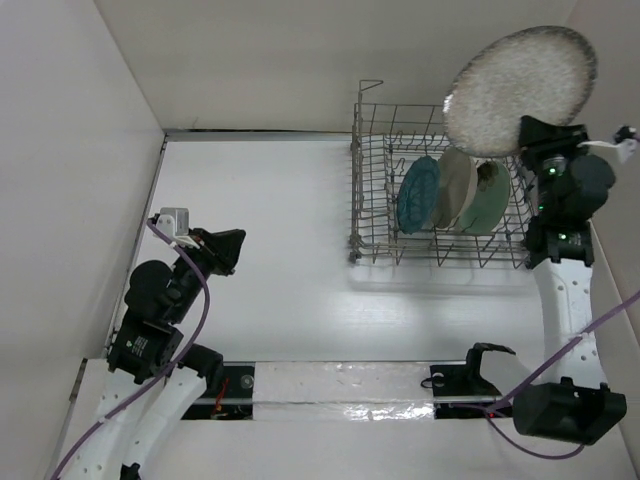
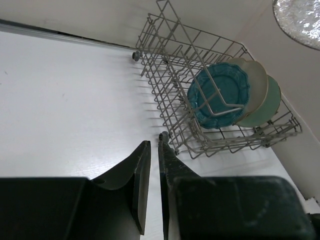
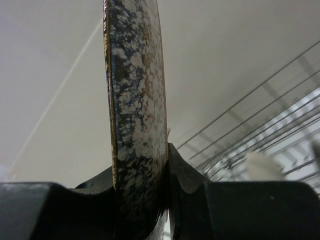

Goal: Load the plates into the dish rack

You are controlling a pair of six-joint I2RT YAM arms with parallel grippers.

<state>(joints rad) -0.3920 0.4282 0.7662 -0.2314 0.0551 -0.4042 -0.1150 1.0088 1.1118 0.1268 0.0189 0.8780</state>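
Your right gripper (image 3: 142,167) clamps the brown rim of the large speckled beige plate (image 1: 520,88), raised on edge over the far right corner of the grey wire dish rack (image 1: 372,190). Inside it, the scalloped teal plate (image 1: 418,195), smooth cream plate (image 1: 457,185) and pale mint plate (image 1: 492,198) stand upright side by side. Your left gripper (image 2: 154,146) hangs over the white table (image 1: 270,200), its dark tapered jaws nearly together on nothing

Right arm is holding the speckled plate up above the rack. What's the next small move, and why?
Probably shift the right end effector rightward, turning the speckled plate steeper, toward the right end of the dish rack, right of the mint plate. The other plates stand in a row to the left of there, so that looks the next slot.
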